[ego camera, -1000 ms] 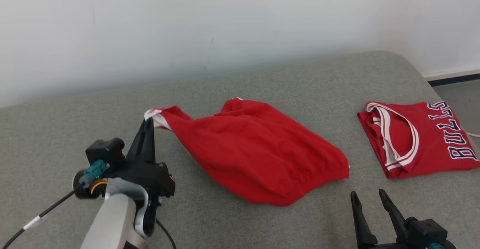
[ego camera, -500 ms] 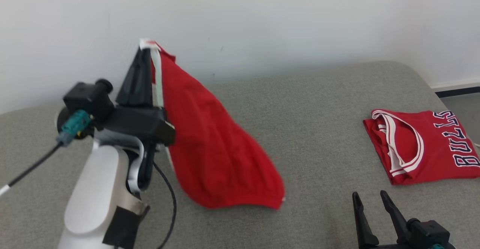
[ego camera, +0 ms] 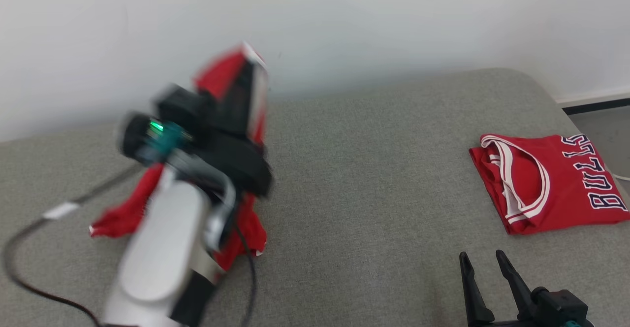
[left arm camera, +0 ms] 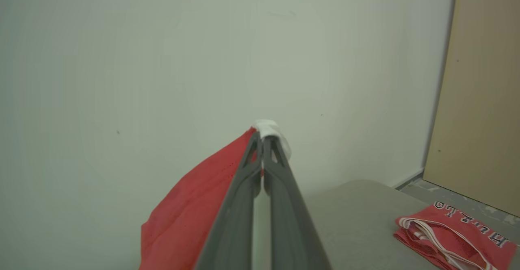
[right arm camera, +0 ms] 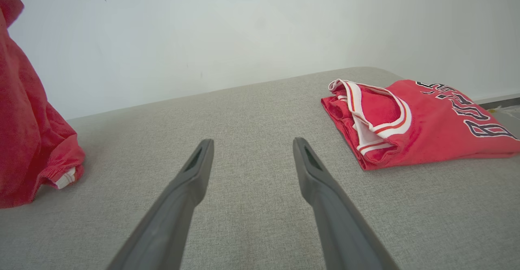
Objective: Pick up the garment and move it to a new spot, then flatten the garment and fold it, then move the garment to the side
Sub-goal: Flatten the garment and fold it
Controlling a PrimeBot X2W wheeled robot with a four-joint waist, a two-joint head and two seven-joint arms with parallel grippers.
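A red garment (ego camera: 128,213) with white trim hangs from my left gripper (ego camera: 253,66), which is raised at the left of the grey surface and shut on its white-edged corner. Most of the cloth hangs behind my blurred arm, its lower end resting on the surface. Along the left wrist view, the closed fingers pinch the white trim (left arm camera: 270,129) with the red garment (left arm camera: 191,217) falling to the left. The right wrist view catches the hanging garment (right arm camera: 28,140) at its left edge. My right gripper (ego camera: 485,260) stands open at the lower right, and its fingers (right arm camera: 195,168) hold nothing.
A folded red jersey (ego camera: 546,181) with white trim and dark lettering lies at the right of the grey padded surface (ego camera: 374,169); the wrist views show this jersey (right arm camera: 410,119) (left arm camera: 455,239) too. A white wall runs behind. The floor shows past the right edge.
My left gripper swung from left toward the middle and rose higher, carrying the garment off the surface's centre so it now hangs at the left. The right gripper stayed put.
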